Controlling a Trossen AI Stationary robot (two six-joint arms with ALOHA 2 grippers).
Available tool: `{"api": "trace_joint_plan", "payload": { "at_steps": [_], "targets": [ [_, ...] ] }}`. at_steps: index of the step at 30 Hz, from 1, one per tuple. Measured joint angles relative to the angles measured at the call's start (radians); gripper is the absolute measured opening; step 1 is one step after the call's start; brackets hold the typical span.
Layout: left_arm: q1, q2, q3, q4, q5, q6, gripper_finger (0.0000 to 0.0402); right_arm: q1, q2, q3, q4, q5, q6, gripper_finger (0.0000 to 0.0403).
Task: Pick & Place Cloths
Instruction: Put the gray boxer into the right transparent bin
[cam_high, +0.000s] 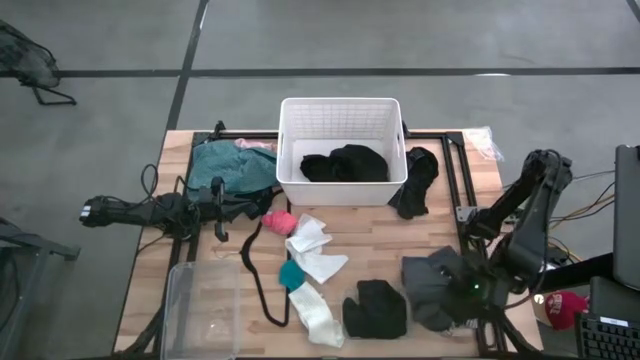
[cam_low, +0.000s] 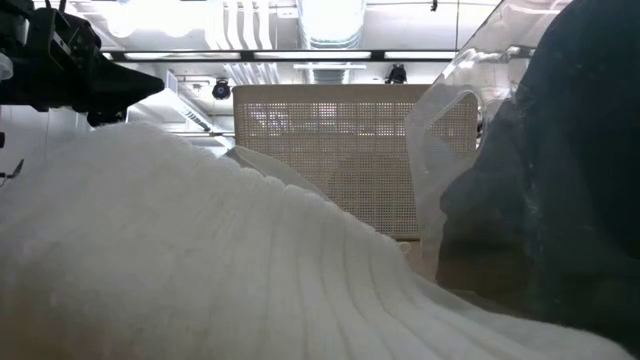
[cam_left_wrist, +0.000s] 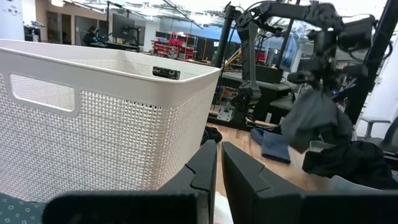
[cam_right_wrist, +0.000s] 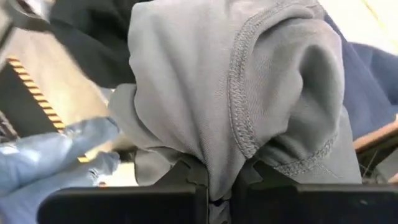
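Observation:
A dark grey cloth (cam_high: 438, 285) sits at the table's near right, with my right gripper (cam_right_wrist: 217, 186) shut on it. My left gripper (cam_high: 222, 212) is shut and hovers at the table's left, next to the teal garment (cam_high: 230, 168) and a pink piece (cam_high: 278, 220); in its wrist view its fingers (cam_left_wrist: 208, 171) point toward the basket. White socks (cam_high: 315, 250), a teal bit (cam_high: 291, 273) and a black piece (cam_high: 377, 308) lie flat on the near middle of the table. More black pieces (cam_high: 345, 163) lie inside the white basket (cam_high: 340, 110). Another black piece (cam_high: 415, 180) lies beside its right wall. My right gripper pinches a bunched fold of the dark grey cloth (cam_right_wrist: 217, 149) between its two fingers, several layers with a stitched hem (cam_right_wrist: 239, 93) running up from the fingers. Seen from the left wrist view, the cloth (cam_left_wrist: 314, 118) hangs slack below the gripper; whether its lower end is off the table I cannot tell.
A thin black cord loop (cam_high: 262, 285) lies left of the socks. A clear plastic container (cam_high: 200, 310) stands at the near left corner. A red object (cam_high: 565, 308) lies off the table's right edge. A white sock fills most of the low view (cam_low: 200, 260).

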Motion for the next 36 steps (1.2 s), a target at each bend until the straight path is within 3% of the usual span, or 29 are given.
{"api": "trace_joint_plan", "payload": {
  "at_steps": [7, 11, 14, 22, 30, 36],
  "targets": [
    [0.000, 0.000, 0.000, 0.000, 0.000, 0.000, 0.0030, -0.004, 0.015, 0.166, -0.040, 0.167, -0.072, 0.0013],
    [0.000, 0.000, 0.000, 0.000, 0.000, 0.000, 0.0030, -0.012, 0.048, 0.244, -0.035, 0.329, -0.203, 0.0013],
    [0.000, 0.000, 0.000, 0.000, 0.000, 0.000, 0.0030, -0.035, 0.091, 0.287, -0.028, 0.387, -0.326, 0.0013],
    [0.000, 0.000, 0.000, 0.000, 0.000, 0.000, 0.0030, -0.128, 0.219, 0.350, 0.167, 0.200, -0.607, 0.0013],
    [0.000, 0.000, 0.000, 0.000, 0.000, 0.000, 0.0030, -0.170, 0.336, 0.356, 0.131, 0.309, -0.785, 0.0013],
    [0.000, 0.000, 0.000, 0.000, 0.000, 0.000, 0.0030, -0.189, 0.436, 0.356, 0.121, 0.285, -0.877, 0.0013]
  ]
}}
